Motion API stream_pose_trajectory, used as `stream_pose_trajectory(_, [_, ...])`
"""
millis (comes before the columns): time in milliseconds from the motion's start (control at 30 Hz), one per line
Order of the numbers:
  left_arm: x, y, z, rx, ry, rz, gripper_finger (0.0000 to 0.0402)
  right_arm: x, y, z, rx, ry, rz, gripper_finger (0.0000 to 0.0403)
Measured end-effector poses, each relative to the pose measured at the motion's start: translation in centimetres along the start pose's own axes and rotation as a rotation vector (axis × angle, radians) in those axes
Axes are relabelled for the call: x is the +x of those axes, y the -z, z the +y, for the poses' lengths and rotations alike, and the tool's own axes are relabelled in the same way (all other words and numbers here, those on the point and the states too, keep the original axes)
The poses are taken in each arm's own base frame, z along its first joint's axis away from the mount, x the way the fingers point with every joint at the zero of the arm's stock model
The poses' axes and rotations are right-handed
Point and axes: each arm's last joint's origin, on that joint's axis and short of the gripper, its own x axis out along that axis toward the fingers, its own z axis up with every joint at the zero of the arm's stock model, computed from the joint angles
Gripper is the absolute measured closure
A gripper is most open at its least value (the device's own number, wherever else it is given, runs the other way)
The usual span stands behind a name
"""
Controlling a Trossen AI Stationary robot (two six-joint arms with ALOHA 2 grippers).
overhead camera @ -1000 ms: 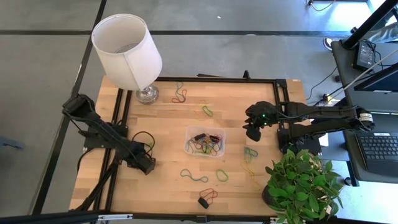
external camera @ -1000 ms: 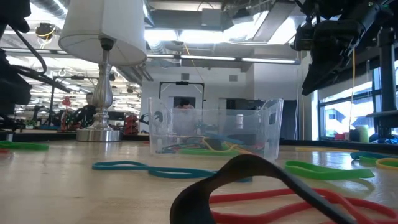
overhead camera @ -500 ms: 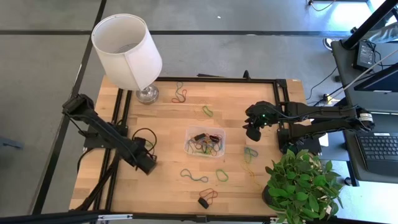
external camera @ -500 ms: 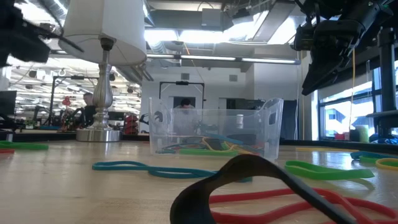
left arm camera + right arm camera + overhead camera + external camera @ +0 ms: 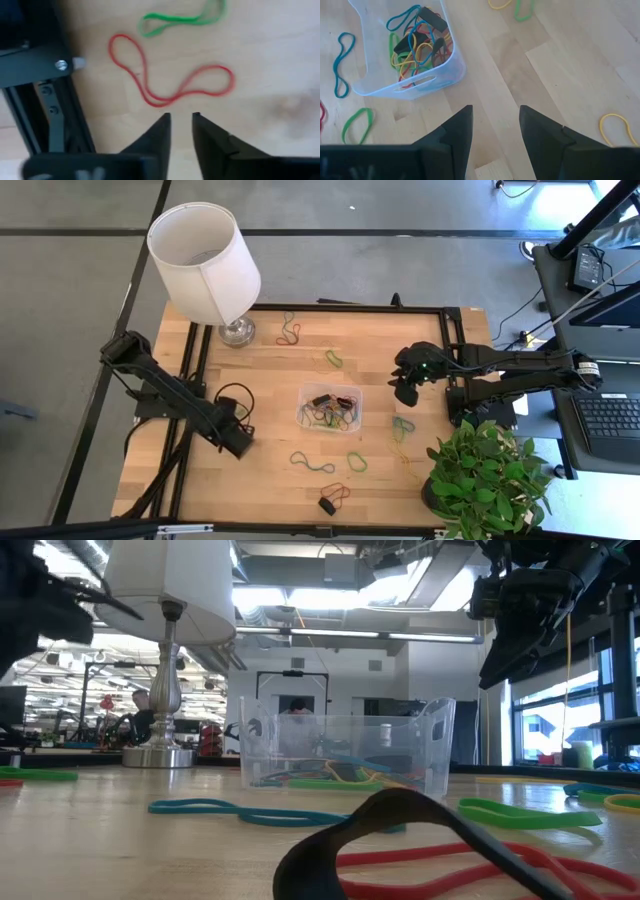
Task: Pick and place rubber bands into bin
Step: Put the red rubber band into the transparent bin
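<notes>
We find the bin (image 5: 330, 408) at mid-table, a clear tub holding a tangle of rubber bands (image 5: 417, 42) in yellow, blue, green, red and black. The right gripper (image 5: 407, 387) hangs above the table to the bin's right, apart from it; in its wrist view the two dark fingers (image 5: 457, 131) stand spread with bare wood between them, nothing gripped, and the bin lies ahead of the tips and off to one side. A green band (image 5: 356, 124) and a blue band (image 5: 342, 62) lie on the wood just outside the bin's wall. The left gripper (image 5: 238, 443) sits low at the table's left edge, beside the black frame rail (image 5: 47, 95). Its fingers (image 5: 159, 135) show only a narrow gap, holding nothing. A red band (image 5: 170, 82) lies twisted on the wood just ahead of those tips, not between them, with a green loop (image 5: 182, 17) beyond it. More loose bands lie scattered around the bin, including a blue one (image 5: 311, 463) and a green one (image 5: 357, 462) on its near side. The white lamp (image 5: 205, 265) stands at the far left corner.
</notes>
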Motion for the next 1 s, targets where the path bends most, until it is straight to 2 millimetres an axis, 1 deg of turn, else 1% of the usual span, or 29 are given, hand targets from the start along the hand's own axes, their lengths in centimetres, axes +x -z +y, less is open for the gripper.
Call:
stream_pose_trajectory(167, [1.7,-0.1,0.4,-0.057,-0.005,0.002,0.0247,0.0,0.0,0.0,0.002,0.0,0.001,0.0238])
stream_pose_trajectory(267, [2.4,-0.3,0.8,-0.084,-0.023,-0.005,0.0204,0.0,0.0,0.0,0.003,-0.001,0.001,0.0238])
stream_pose_trajectory(367, [3.1,-0.4,1.3,-0.095,-0.062,0.004,0.0174,0.0,0.0,0.0,0.004,-0.001,0.002,0.0238])
stream_pose_trajectory(467, [3.8,-0.5,1.7,-0.096,-0.086,0.018,0.0159,0.0,0.0,0.0,0.005,-0.001,0.002,0.0238])
stream_pose_trajectory(667, [6.0,-0.6,2.2,-0.113,-0.032,0.045,0.0157,0.0,0.0,0.0,0.055,-0.001,0.002,0.0238])
stream_pose_trajectory(733, [6.3,-0.7,2.3,-0.143,-0.03,0.048,0.0158,0.0,0.0,0.0,0.054,-0.001,0.002,0.0238])
stream_pose_trajectory(833, [6.3,-0.7,2.3,-0.141,-0.031,0.046,0.0163,0.0,0.0,0.0,0.053,-0.001,0.002,0.0238])
stream_pose_trajectory(900, [6.3,-0.7,2.3,-0.127,-0.023,0.042,0.0181,0.0,0.0,0.0,0.053,-0.002,0.001,0.0238])
stream_pose_trajectory(1000, [6.4,-0.7,2.2,-0.121,-0.005,0.045,0.023,0.0,-0.1,0.0,0.052,-0.004,-0.006,0.0238])
